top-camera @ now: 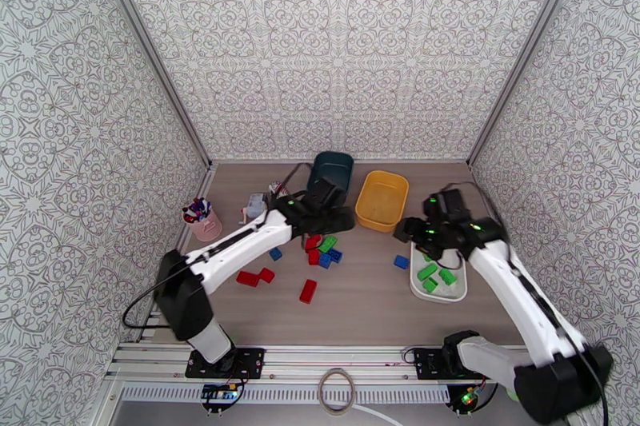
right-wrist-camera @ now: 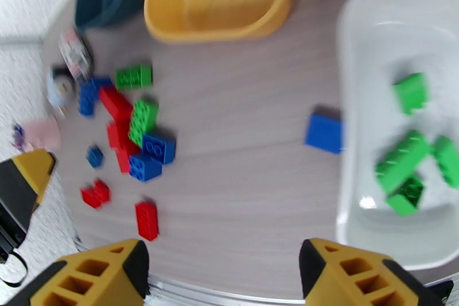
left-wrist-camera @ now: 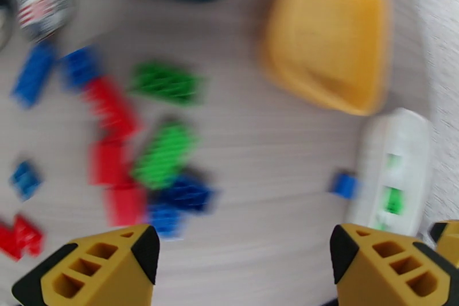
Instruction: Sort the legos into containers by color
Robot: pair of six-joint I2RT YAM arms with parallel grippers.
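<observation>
Green bricks (right-wrist-camera: 401,158): several lie inside the white tray (right-wrist-camera: 344,72), at the right side of the table (right-wrist-camera: 241,186).
Yellow bin (right-wrist-camera: 218,28): no brick is seen inside.
Teal bin (top-camera: 332,166): no brick is visible inside; its near end is hidden behind the left arm (top-camera: 240,248).
Pile (right-wrist-camera: 140,129): red, blue and two green pieces lie mixed on the table, in front of the teal bin.
Blue brick (right-wrist-camera: 325,132): lies alone, just beside the tray's left rim.
Red bricks (top-camera: 256,277): lie scattered nearer the front of the table, apart from the pile.
Left gripper (left-wrist-camera: 244,250): jaws spread wide, nothing held, above the pile.
Right gripper (right-wrist-camera: 224,261): jaws apart, nothing held, near the far end of the tray.
Progress: judged early. One colour is mostly sorted; two green pieces and all red and blue pieces are left.
</observation>
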